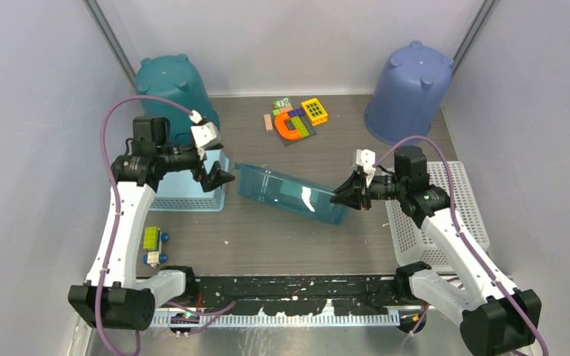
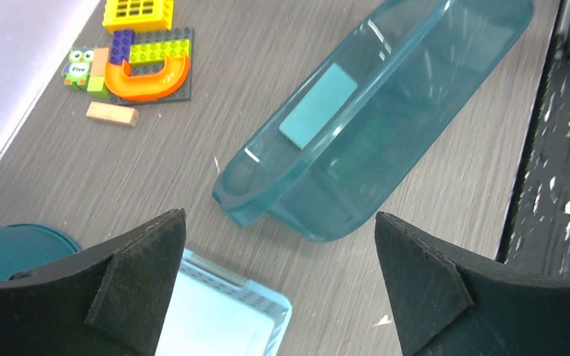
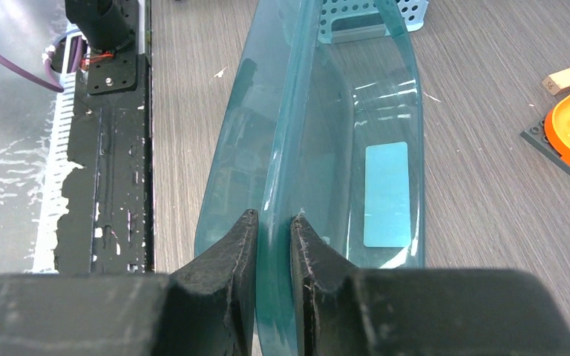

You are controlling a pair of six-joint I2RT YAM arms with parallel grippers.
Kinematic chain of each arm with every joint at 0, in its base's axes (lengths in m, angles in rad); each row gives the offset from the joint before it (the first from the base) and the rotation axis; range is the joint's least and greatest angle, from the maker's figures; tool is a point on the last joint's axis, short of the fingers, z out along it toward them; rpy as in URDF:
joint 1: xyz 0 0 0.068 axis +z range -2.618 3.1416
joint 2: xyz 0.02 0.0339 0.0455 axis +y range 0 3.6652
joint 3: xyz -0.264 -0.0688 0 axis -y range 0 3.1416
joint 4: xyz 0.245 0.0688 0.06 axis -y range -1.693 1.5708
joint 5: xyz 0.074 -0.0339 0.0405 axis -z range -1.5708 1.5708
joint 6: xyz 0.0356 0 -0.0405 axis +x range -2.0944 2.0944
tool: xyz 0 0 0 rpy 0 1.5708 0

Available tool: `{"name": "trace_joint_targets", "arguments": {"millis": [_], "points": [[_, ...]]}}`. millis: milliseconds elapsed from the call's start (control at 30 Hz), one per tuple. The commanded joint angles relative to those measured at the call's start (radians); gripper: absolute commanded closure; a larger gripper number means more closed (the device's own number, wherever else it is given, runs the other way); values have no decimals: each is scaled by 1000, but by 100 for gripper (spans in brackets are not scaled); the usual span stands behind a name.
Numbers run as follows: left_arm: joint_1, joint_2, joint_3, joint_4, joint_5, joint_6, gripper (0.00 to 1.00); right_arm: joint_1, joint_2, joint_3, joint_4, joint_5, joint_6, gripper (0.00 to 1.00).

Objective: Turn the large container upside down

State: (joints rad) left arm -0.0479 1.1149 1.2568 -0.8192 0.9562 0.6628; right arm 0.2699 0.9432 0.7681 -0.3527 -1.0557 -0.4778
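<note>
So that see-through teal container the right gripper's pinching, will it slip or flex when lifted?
Probably light: the teal container is thin, see-through plastic and looks empty. Its glossy wall could slip, since the right gripper pinches only the rim at one end. Held that far off-centre, it may sag or swing.

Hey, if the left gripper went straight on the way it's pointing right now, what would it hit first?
Most likely the near end of the teal container, which sits dead ahead between the fingers of the open left gripper. Depth is unclear, but nothing shows in between.
</note>
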Motion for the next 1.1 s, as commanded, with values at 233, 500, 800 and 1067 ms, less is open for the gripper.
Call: {"name": "trace_joint_targets", "arguments": {"millis": [233, 500, 800, 1067], "points": [[17, 164, 78, -230, -45, 518, 1, -14, 15, 18, 48, -93, 39, 91], [16, 247, 54, -244, -17, 672, 4, -16, 24, 21, 46, -104, 40, 91], [-1, 277, 26, -225, -3, 688, 30, -17, 28, 24, 44, -112, 43, 91], [-49, 280, -4, -197, -46, 677, 45, -19, 22, 24, 43, -117, 48, 91]]}}
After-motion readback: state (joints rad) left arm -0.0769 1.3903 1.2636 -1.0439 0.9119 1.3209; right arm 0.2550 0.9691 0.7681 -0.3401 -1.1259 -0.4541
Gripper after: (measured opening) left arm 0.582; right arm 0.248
